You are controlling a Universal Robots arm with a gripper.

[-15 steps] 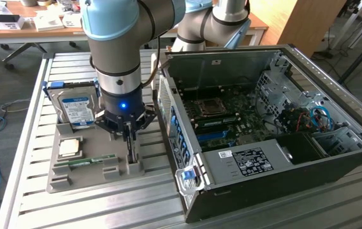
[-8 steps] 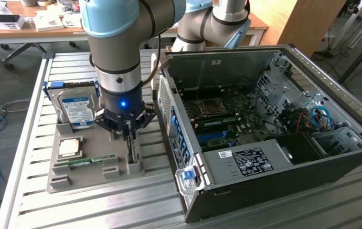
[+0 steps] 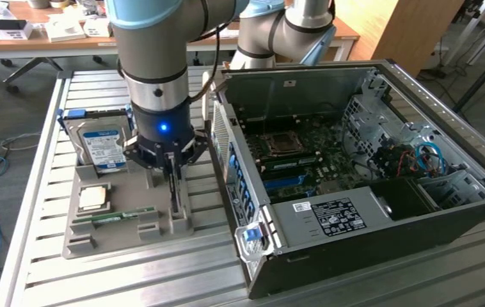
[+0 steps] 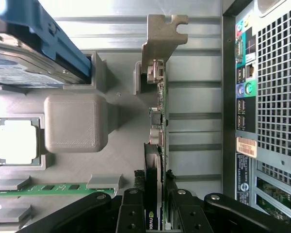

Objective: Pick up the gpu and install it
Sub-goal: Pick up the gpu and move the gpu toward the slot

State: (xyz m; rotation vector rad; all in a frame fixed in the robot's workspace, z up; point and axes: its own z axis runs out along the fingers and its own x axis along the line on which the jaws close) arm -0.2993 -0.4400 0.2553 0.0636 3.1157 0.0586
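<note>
Pinching the gpu (image 4: 157, 126) standing edgewise in the tray (image 4: 121, 155), the claw (image 4: 155, 204) is likely risking jamming it there if the lift is tilting sideways.

The slatted metal table (image 3: 42, 192) before me carries a grey parts tray (image 3: 110, 238) and, just beside it, an open computer case (image 3: 328, 272).

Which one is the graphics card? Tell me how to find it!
Find the open computer case; beside it, on the exterior view's left, a grey tray lies on the metal table. The graphics card stands on edge along the tray's side nearest the case, gripped by the end effector. Only it has a pale metal bracket at one end.
</note>
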